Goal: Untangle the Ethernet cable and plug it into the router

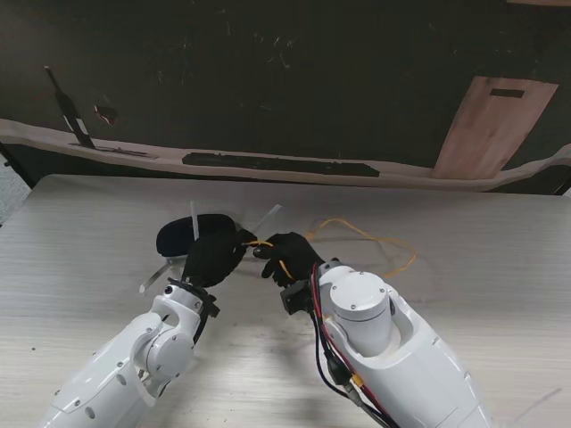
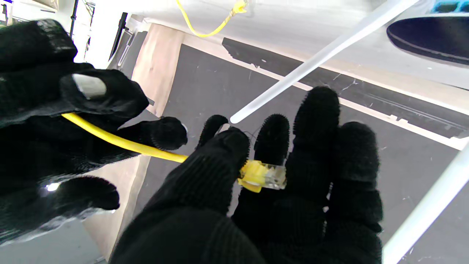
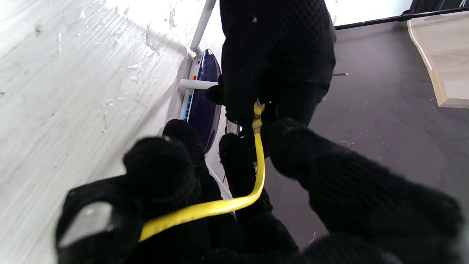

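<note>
Centre of the stand frame: left hand (image 1: 212,256) pinches the clear plug (image 2: 264,176) of the yellow Ethernet cable (image 1: 379,239); right hand (image 1: 287,258) grips the cord just behind. Router (image 1: 178,235) lies beside them. Cable looks light, floppy; plug rigid, so hold there.

Router (image 1: 178,236) left of hands, cable (image 1: 375,239) right

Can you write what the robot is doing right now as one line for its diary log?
left hand: pinching clear plug | right hand: holding yellow cable | router: on table, not plugged in
</note>
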Robot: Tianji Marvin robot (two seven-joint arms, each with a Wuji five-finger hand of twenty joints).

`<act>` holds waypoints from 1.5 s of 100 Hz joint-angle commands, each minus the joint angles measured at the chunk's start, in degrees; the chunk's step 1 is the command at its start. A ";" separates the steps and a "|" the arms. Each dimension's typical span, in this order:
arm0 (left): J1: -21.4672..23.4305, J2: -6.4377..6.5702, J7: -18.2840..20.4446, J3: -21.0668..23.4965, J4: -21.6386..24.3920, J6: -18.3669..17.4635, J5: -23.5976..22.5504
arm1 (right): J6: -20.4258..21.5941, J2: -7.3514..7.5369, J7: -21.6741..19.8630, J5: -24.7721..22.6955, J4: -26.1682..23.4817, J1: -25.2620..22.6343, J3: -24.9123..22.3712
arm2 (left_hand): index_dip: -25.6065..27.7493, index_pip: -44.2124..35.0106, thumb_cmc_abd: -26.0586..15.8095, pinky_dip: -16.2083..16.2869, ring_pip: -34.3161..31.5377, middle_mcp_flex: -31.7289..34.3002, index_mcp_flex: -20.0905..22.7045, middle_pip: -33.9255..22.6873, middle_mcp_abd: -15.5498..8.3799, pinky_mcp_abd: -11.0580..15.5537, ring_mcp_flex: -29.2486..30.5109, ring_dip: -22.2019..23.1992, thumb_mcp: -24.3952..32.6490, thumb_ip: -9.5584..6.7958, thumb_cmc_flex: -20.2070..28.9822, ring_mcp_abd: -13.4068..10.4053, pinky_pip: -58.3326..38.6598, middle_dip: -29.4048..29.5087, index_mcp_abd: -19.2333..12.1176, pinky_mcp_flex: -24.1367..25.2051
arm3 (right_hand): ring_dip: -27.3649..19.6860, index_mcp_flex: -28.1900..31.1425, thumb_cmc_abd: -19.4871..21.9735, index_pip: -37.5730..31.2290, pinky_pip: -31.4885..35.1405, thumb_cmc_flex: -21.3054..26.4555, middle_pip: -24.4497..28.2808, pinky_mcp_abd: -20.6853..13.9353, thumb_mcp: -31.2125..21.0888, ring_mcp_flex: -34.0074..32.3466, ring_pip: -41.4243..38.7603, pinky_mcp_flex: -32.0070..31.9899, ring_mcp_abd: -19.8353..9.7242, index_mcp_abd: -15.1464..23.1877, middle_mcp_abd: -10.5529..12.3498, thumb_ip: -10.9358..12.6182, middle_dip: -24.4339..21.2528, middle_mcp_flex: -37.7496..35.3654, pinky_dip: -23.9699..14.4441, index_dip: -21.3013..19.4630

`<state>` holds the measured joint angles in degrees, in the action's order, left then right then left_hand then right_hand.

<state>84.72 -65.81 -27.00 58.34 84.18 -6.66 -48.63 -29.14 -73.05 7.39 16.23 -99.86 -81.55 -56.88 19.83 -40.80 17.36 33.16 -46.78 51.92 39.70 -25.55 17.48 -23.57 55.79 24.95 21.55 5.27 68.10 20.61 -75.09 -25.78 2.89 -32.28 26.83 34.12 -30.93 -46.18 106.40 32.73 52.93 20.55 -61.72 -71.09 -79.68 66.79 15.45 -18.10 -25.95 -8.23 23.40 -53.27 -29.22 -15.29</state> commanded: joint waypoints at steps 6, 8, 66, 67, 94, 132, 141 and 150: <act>0.16 0.01 1.35 -0.16 0.68 0.37 0.47 | 1.31 1.08 -3.56 -4.48 1.29 0.54 0.63 | 0.04 -0.62 -0.57 -0.53 0.62 -0.12 0.69 -0.21 -1.65 0.96 0.13 0.68 2.68 -0.19 3.04 -0.21 -1.02 -0.38 0.65 0.94 | 4.72 -0.25 4.89 -6.31 13.58 7.48 7.50 -21.19 5.23 -3.07 -11.38 3.08 1.02 2.08 -1.17 -4.07 2.32 -7.04 -10.95 7.79; 0.18 0.02 1.45 -0.14 0.74 0.41 0.50 | 1.78 1.32 -3.99 -5.75 1.56 0.71 0.85 | -0.09 -0.43 0.00 -0.55 0.68 -0.20 0.41 -0.13 -1.84 0.95 0.02 0.68 2.55 -0.14 2.85 -0.24 -0.87 -0.40 0.87 1.14 | 5.62 -0.73 5.36 -7.49 13.57 8.55 8.84 -22.38 5.90 -3.13 -12.71 3.35 0.03 2.30 -1.09 -4.40 2.66 -7.84 -12.60 8.60; 2.47 1.02 8.06 2.96 4.01 -1.40 1.82 | 20.11 4.56 -3.27 -28.05 6.99 1.35 1.60 | -2.36 15.08 11.53 -0.15 9.97 -17.24 -11.81 0.73 -4.23 0.19 -15.99 2.75 20.99 0.08 -38.30 -0.24 10.67 6.31 6.39 17.01 | 14.57 3.47 3.79 -23.30 13.58 14.27 18.32 -26.90 6.26 -3.69 -21.29 4.39 -9.43 10.28 1.96 -5.28 6.97 -14.08 -22.01 7.41; 2.55 0.99 8.10 3.07 4.03 -1.60 2.12 | 20.48 4.62 -3.27 -28.35 7.06 1.32 1.48 | -2.49 15.36 11.26 -0.15 10.20 -17.61 -12.08 0.89 -4.20 0.14 -16.42 2.76 20.66 0.14 -38.62 -0.15 10.83 6.38 6.58 17.37 | 14.58 3.46 3.78 -23.35 13.58 14.26 18.33 -26.91 6.24 -3.69 -21.28 4.39 -9.43 10.36 1.97 -5.28 6.98 -14.08 -22.01 7.39; 4.66 -0.19 11.42 6.19 4.88 -7.23 13.98 | 29.11 5.61 -0.87 -35.01 8.41 -0.82 -2.23 | -4.66 19.32 6.77 -0.42 13.05 -20.40 -12.84 2.85 -3.18 -0.70 -21.00 3.16 13.13 -0.19 -38.94 1.48 13.25 7.60 6.77 21.64 | 14.79 3.51 3.35 -23.82 13.58 13.45 18.52 -27.01 5.40 -3.72 -21.23 4.39 -9.66 11.48 2.47 -5.51 7.21 -14.30 -21.91 7.52; 5.95 -0.53 24.57 7.66 7.52 -8.28 40.05 | 33.25 5.78 2.31 -39.75 9.24 -1.93 -3.02 | -3.81 17.21 -0.49 4.37 5.12 -6.96 -4.06 -1.64 1.44 -1.64 -11.87 5.32 4.49 -2.89 -35.32 5.84 4.14 5.68 11.00 15.18 | 14.91 3.15 2.97 -24.17 13.58 13.00 18.55 -27.03 4.73 -3.73 -21.19 4.40 -9.88 10.77 2.77 -5.76 7.23 -14.54 -22.03 7.37; 6.00 -0.55 25.93 7.66 8.02 -6.84 42.63 | 33.24 5.67 2.43 -39.64 9.58 -1.49 -2.34 | -3.82 17.00 -0.43 5.47 3.16 -3.92 -1.58 -2.85 2.19 -1.88 -9.09 4.80 4.31 -3.04 -34.17 6.21 2.01 5.23 12.71 12.49 | 14.91 3.09 2.95 -24.18 13.58 12.92 18.54 -27.00 4.66 -3.73 -21.15 4.39 -9.87 10.77 2.79 -5.81 7.22 -14.55 -22.01 7.38; 5.96 -0.49 26.48 7.67 8.16 -6.05 42.94 | 33.19 5.60 2.37 -39.51 9.98 -0.89 -1.63 | -3.78 16.75 0.62 6.01 1.95 -2.00 0.08 -3.62 2.23 -1.88 -7.05 4.37 5.01 -3.28 -33.83 5.99 0.62 4.98 13.38 10.29 | 14.88 3.04 2.92 -24.16 13.58 12.91 18.51 -26.94 4.59 -3.73 -21.09 4.37 -9.85 10.75 2.80 -5.84 7.21 -14.50 -21.95 7.40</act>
<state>90.47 -66.17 -1.51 66.17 91.82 -12.85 -5.04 3.72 -67.11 10.58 -23.49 -90.00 -82.63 -59.00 15.53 -23.77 17.75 37.61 -43.27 48.29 37.91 -28.21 19.04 -26.02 46.52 29.81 26.60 3.67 33.97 24.81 -71.29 -19.47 15.82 -20.59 40.87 37.79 -27.21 -67.63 106.86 45.12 59.28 12.99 -55.79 -75.88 -95.18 70.39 6.90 -8.37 -16.97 -12.68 29.57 -58.32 -50.10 -7.23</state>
